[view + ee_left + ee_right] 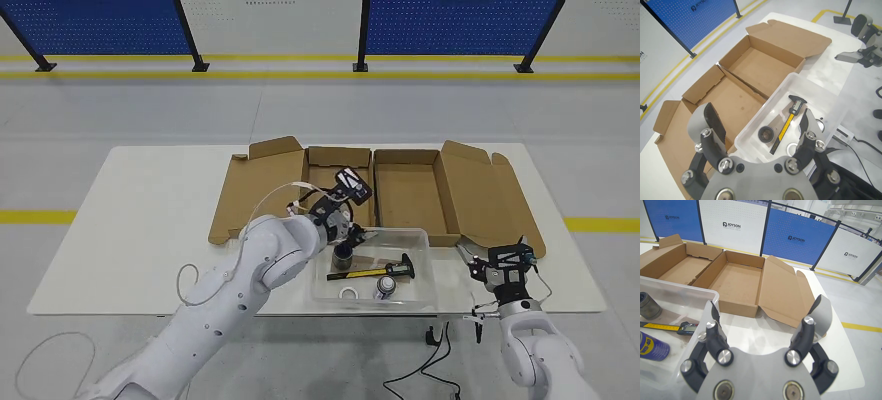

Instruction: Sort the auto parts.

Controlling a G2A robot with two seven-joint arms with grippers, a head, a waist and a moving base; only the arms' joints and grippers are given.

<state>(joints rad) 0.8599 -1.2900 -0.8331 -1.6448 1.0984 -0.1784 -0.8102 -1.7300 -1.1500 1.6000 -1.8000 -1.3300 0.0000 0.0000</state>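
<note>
Sorting is all ahead of you: metal tube, measuring tool and spray can lie in the tub. Left gripper and right gripper gape, holding nothing.

Bright, even overhead light — soft shadows, bowed wrist-view edges

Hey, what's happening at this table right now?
A two-armed robot is sorting parts. Its left gripper hangs open over the clear bin, which holds a metal cylinder, a caliper, a spray can and a white ring. The right gripper sits open beside the bin, over the table. Both cardboard boxes behind hold nothing yet.
</note>
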